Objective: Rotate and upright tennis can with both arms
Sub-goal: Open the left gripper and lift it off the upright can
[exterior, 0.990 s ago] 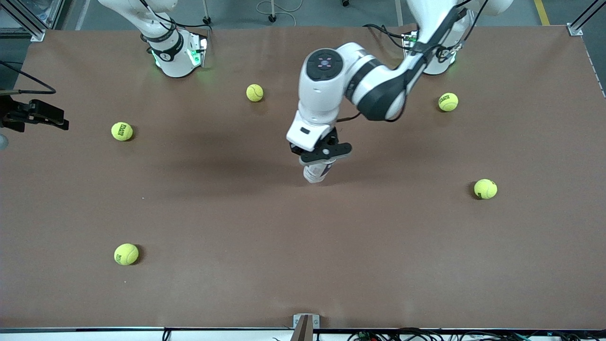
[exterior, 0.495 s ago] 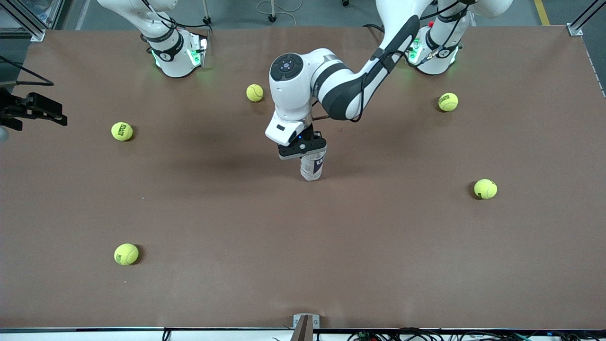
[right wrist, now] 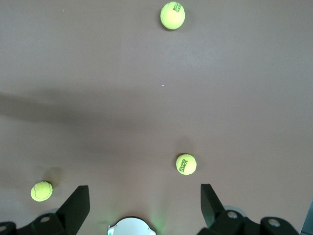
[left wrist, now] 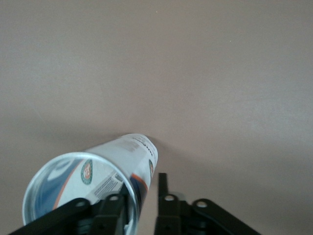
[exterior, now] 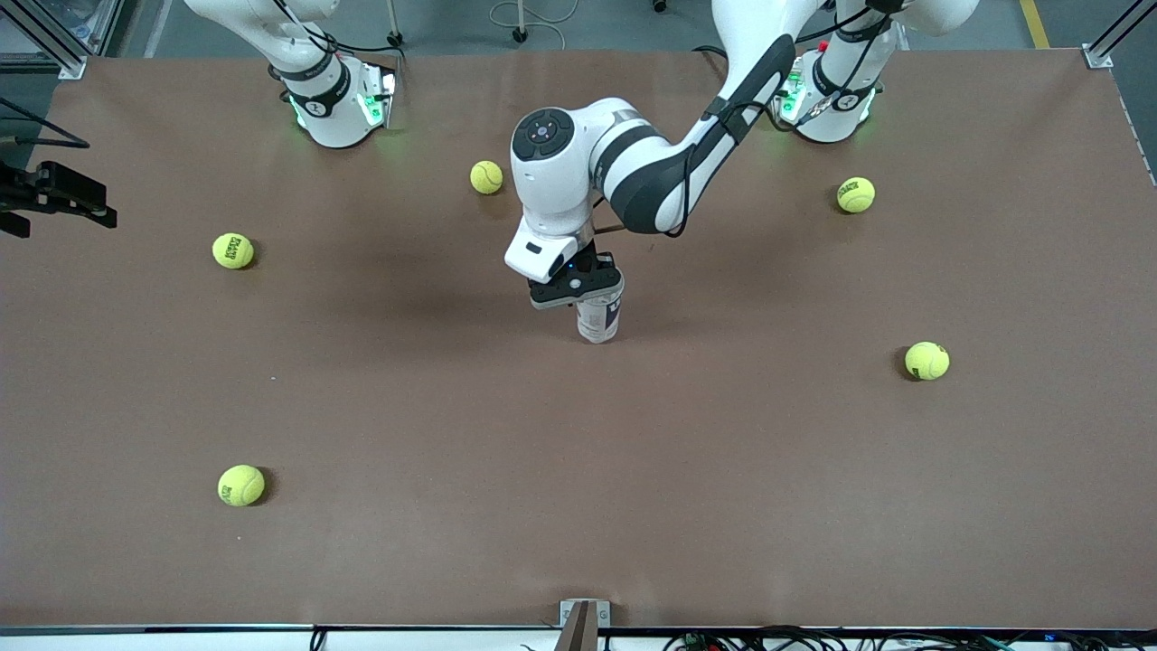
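The tennis can (exterior: 599, 321) stands on its base in the middle of the brown table (exterior: 578, 470), open mouth upward. Its white, navy and red label shows in the left wrist view (left wrist: 98, 171). My left gripper (exterior: 587, 287) is over the can's mouth, straddling the rim (left wrist: 139, 192). One finger is inside the clear wall. The other finger (left wrist: 163, 188) stands outside it, with a narrow gap to the wall. My right gripper (exterior: 54, 194) waits in the air past the right arm's end of the table, wide open with nothing between its fingers (right wrist: 143, 191).
Several yellow-green tennis balls lie scattered: one (exterior: 486, 177) close to the left arm's wrist, others (exterior: 233, 250) (exterior: 240, 485) toward the right arm's end, others (exterior: 855, 194) (exterior: 926, 361) toward the left arm's end. The right arm's base (right wrist: 131, 226) shows under its gripper.
The left arm turned a little and shifted slightly toward the right arm's end, bringing the can upright. Its fingers have parted a little. The right gripper drifted slightly away.
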Action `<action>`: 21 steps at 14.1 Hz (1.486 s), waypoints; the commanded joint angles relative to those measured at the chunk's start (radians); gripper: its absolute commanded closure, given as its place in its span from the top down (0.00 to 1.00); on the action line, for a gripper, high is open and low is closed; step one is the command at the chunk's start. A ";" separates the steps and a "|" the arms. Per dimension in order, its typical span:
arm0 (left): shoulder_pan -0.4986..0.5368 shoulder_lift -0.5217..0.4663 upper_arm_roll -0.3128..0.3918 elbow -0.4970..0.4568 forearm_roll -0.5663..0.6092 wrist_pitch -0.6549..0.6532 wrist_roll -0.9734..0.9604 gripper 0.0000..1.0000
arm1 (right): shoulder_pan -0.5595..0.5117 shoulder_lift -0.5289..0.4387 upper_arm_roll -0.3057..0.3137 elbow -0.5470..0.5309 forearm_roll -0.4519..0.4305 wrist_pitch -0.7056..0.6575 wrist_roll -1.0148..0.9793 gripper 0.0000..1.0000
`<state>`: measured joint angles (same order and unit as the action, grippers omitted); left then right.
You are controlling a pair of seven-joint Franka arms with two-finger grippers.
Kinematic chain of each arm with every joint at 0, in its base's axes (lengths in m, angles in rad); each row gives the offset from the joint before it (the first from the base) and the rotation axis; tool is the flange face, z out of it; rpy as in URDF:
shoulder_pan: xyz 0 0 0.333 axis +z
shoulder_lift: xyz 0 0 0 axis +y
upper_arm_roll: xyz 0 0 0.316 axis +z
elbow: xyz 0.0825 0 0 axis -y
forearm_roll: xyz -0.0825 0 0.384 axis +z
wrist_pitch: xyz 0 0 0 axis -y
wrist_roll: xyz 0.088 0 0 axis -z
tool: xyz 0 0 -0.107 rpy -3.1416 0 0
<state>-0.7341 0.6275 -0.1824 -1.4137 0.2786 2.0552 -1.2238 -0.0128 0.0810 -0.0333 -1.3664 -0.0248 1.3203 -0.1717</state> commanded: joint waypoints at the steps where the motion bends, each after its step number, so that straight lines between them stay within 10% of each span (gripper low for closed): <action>1: -0.002 0.008 0.001 0.041 0.019 -0.024 0.007 0.79 | 0.014 -0.108 -0.020 -0.140 0.008 0.057 -0.014 1.00; 4: -0.001 -0.008 0.001 0.051 0.019 -0.024 0.004 1.00 | 0.010 -0.145 -0.019 -0.171 0.008 0.060 -0.014 1.00; 11: 0.027 -0.109 0.000 0.052 0.017 -0.067 0.006 1.00 | 0.005 -0.181 -0.019 -0.181 0.009 0.060 -0.012 1.00; 21: 0.421 -0.334 -0.012 0.032 -0.124 -0.263 0.522 1.00 | -0.007 -0.194 -0.020 -0.181 0.077 0.054 0.041 1.00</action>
<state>-0.3693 0.3472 -0.1825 -1.3506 0.1908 1.8450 -0.8083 -0.0112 -0.0789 -0.0531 -1.5106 0.0263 1.3666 -0.1644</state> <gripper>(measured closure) 0.000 0.000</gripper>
